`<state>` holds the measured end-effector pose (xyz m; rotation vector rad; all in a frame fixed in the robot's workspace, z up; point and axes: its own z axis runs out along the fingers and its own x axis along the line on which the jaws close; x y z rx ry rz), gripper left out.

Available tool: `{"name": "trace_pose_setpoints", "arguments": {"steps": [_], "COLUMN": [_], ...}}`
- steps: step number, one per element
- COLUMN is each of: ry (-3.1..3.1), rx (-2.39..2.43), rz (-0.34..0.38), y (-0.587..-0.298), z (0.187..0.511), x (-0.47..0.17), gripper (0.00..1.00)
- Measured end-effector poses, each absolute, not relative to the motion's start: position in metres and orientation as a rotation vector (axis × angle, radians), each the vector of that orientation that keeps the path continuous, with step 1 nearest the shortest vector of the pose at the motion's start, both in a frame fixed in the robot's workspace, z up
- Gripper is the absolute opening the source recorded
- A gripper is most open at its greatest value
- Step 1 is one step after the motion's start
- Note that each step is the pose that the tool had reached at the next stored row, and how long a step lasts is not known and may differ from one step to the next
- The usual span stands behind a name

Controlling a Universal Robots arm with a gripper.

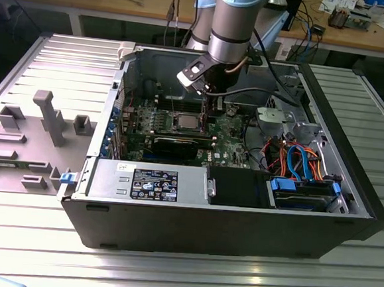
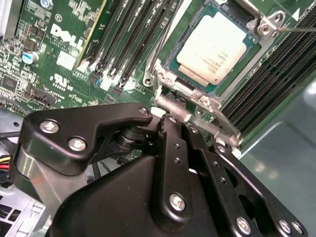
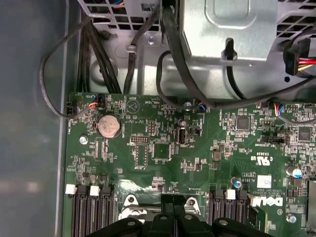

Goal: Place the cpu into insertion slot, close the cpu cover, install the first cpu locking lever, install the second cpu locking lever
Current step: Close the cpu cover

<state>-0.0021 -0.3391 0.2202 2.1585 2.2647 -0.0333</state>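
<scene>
The cpu (image 1: 184, 121), at the centre of the exterior view, already sits in the insertion slot (image 2: 170, 54), and the cpu cover (image 2: 266, 25) still stands raised beside it. The gripper (image 2: 163, 121), its fingers pressed together, touches the silvery cpu cover (image 2: 197, 114). The levers likely remain unlatched.

One silvery, flat square cpu (image 2: 213, 47) lies just ahead of the one black gripper (image 2: 165, 120). Two banks of long black memory slots (image 2: 131, 44) flank the gripper, one on either side. One round silver coin battery (image 3: 108, 126) sits farther beyond it.
</scene>
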Motion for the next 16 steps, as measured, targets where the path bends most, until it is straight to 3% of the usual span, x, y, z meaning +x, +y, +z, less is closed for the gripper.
{"name": "trace_pose_setpoints", "arguments": {"steps": [16], "ry": [2.265], "rx": [2.158], "rz": [-0.033], "y": [-0.339], "z": [0.219], "x": [-0.019], "gripper": [0.11]}}
